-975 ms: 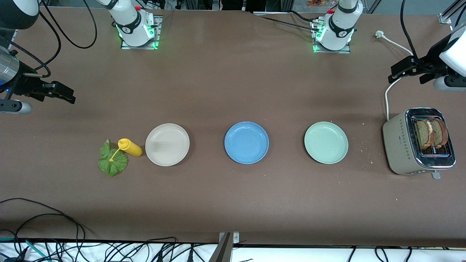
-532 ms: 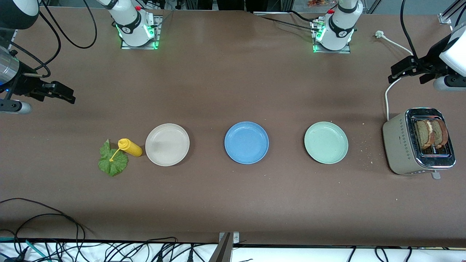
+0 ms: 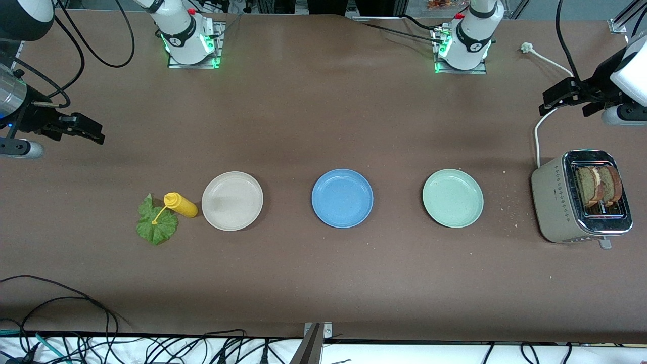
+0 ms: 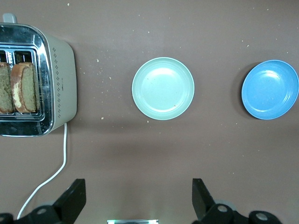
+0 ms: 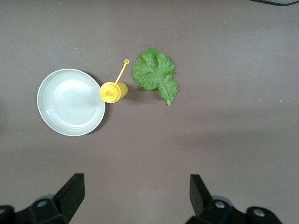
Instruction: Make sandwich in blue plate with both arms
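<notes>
Blue plate point(image 3: 342, 198) unmoved since before; left tool point(image 4: 138, 201) and right tool point(image 5: 136, 199) stay spread wide, waiting.

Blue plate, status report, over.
Left gripper and right gripper open, holding nothing. Blue plate bare. Bread slices in toaster. Lettuce leaf on table.

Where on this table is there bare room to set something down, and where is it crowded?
Free: the gaps between the beige plate, blue plate and green plate, plus the table between plates and arm bases. All three plates are empty. Crowded: yellow bottle over the lettuce leaf beside the beige plate; the toaster and its cord.
</notes>
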You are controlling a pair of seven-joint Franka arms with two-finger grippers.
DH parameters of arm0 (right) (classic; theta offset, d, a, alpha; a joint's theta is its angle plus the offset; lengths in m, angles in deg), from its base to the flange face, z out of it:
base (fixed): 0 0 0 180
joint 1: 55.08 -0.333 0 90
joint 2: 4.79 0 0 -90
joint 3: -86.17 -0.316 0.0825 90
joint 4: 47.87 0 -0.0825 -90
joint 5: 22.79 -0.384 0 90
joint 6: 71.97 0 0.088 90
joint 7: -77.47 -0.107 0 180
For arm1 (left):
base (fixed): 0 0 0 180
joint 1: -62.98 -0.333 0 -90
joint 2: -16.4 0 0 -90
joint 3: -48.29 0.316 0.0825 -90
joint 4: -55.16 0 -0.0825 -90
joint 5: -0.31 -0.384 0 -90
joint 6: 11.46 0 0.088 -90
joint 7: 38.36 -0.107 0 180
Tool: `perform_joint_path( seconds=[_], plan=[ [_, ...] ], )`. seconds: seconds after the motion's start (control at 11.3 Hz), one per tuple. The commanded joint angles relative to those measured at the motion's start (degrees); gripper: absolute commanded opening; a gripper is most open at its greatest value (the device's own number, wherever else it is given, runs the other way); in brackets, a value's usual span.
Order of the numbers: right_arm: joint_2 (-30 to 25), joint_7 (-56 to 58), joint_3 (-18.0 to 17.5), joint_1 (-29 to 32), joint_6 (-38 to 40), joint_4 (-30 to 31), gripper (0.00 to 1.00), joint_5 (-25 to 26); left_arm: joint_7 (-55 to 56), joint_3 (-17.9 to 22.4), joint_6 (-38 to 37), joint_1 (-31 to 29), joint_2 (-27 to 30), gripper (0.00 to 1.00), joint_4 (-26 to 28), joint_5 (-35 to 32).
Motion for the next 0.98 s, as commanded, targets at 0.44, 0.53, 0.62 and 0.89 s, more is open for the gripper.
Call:
perform_joint_path(
  seconds=[0.44, 0.53, 0.62, 0.89],
  plan=[
    [0.08, 1.11, 0.07, 0.27, 0.65, -0.54, 1.0, -0.71, 0.47, -0.72, -2.91, -0.31, 0.77, 1.0, -0.03, -1.46],
    [0.08, 1.11, 0.07, 0.27, 0.65, -0.54, 1.0, -0.71, 0.38, -0.81, -2.92, -0.31, 0.68, 1.0, -0.12, -1.46],
    [0.08, 1.11, 0.07, 0.27, 0.65, -0.54, 1.0, -0.71, 0.38, -0.89, -3.09, -0.22, 0.68, 1.0, 0.23, -1.55],
    [0.08, 1.11, 0.07, 0.27, 0.65, -0.54, 1.0, -0.71, 0.47, -0.81, -3.62, -0.22, 0.68, 1.0, 0.05, -1.55]
  ],
)
